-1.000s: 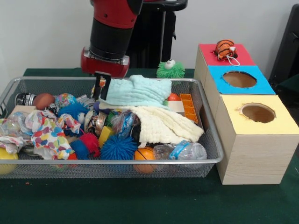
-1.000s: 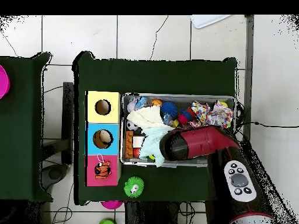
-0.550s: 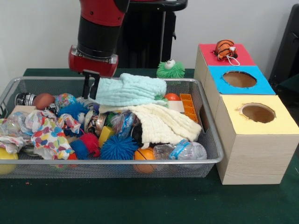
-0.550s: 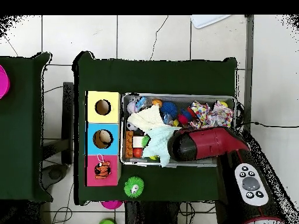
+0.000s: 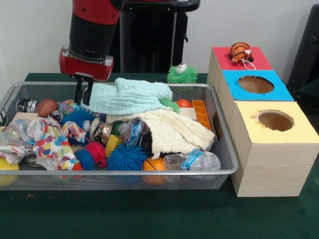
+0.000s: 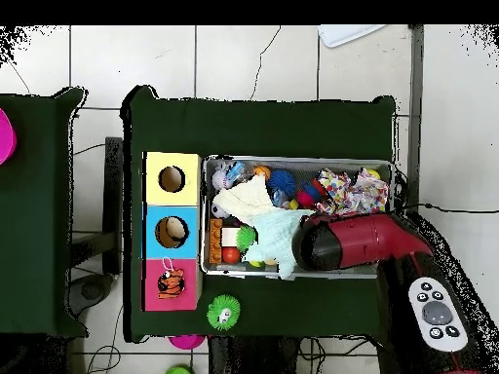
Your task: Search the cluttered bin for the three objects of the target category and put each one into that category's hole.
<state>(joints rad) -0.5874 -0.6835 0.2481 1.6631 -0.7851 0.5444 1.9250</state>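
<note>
Since a second ago the gripper (image 5: 83, 92) has shifted toward the left of the front view, dragging the pale green cloth (image 5: 128, 96) with it, and a green spiky ball (image 5: 168, 103) now shows where the cloth lay. Its fingers are pinched on the cloth's left edge, and the cloth still lies on the clutter in the wire bin (image 5: 219, 144). Below it a cream cloth (image 5: 174, 130) lies draped over the toys at frame centre. At right stand the red box (image 5: 219, 57), blue box (image 5: 279, 89) and yellow box (image 5: 304, 130); a striped orange toy (image 5: 240, 52) sits on the red one.
</note>
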